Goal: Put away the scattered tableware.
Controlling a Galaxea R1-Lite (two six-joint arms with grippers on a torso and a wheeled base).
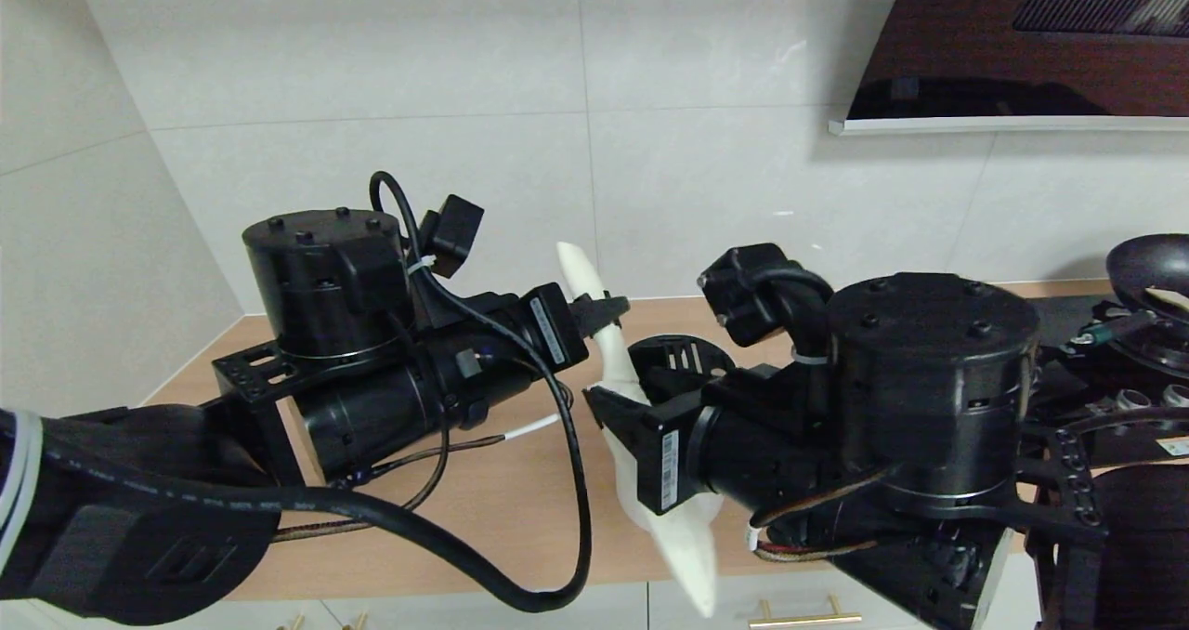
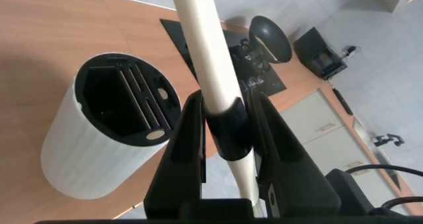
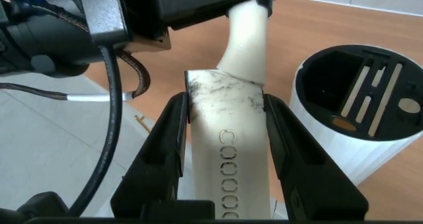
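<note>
Knife (image 1: 685,537) up in the air over the counter (image 1: 520,500), long axis near vertical, handle up. L gripper (image 1: 602,312) pinches the handle, R gripper (image 1: 620,414) clamps the blade. Holder (image 1: 683,359) stands on the counter just behind & below, looks closer to R arm imo.

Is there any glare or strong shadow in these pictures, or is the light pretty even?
Head view: mostly even light; the glossy dark hood mirrors the room and throws a soft shadow on the wall just beneath it. Left wrist view: the white knife is brightly lit along its handle, while the holder is dark inside. Right wrist view: no glare; the holder's slots sit in shade.
</note>
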